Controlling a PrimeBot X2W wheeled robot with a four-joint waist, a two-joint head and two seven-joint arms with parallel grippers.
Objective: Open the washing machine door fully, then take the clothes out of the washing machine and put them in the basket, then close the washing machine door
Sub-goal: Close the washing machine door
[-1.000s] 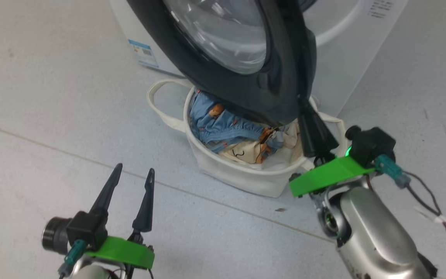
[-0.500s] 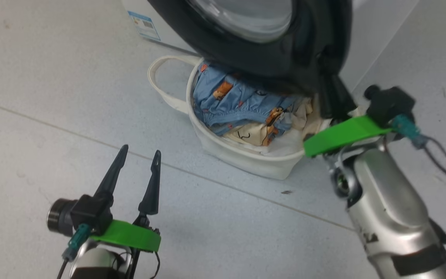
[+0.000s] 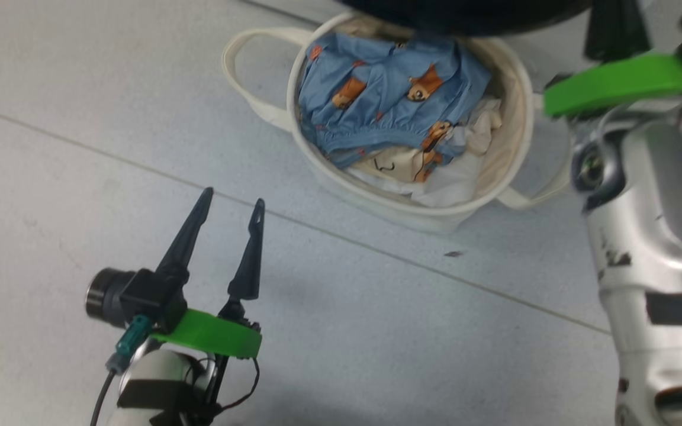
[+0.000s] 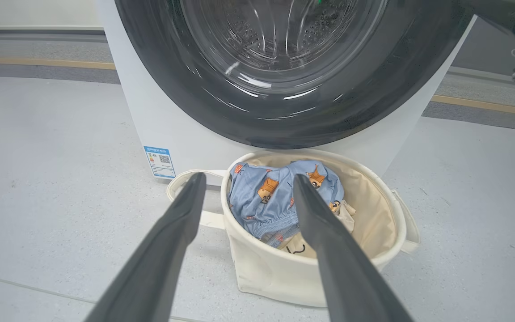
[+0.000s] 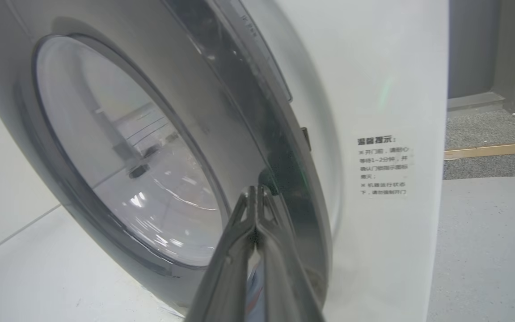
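A: What can you see from where you're standing?
B: The soft light blue and cream clothes [image 3: 388, 94], printed with little orange-brown bears, lie heaped in the round cream-white canvas basket [image 3: 412, 214], on top of a plain white cloth [image 3: 453, 183]. The basket stands on the pale grey floor [image 3: 80, 148], just in front of the white front-loading washing machine [image 4: 150, 120], right below its door.
A: And the door itself?
B: The large round washing machine door [image 4: 186, 89], a glossy black ring around a clear glass bowl, lies close against the machine's front. I can't tell from here whether it's latched.
A: What about the right arm?
B: The right gripper [image 5: 255, 193] has its two long dark fingers pressed together, holding nothing, with the tips at the outer edge of that black ring.
A: The left one?
B: The left gripper [image 3: 233, 196] hangs low over the floor, short of the basket and touching nothing. Its fingers are spread and empty, pointing towards the basket and the small blue label [image 4: 159, 162] at the machine's lower corner
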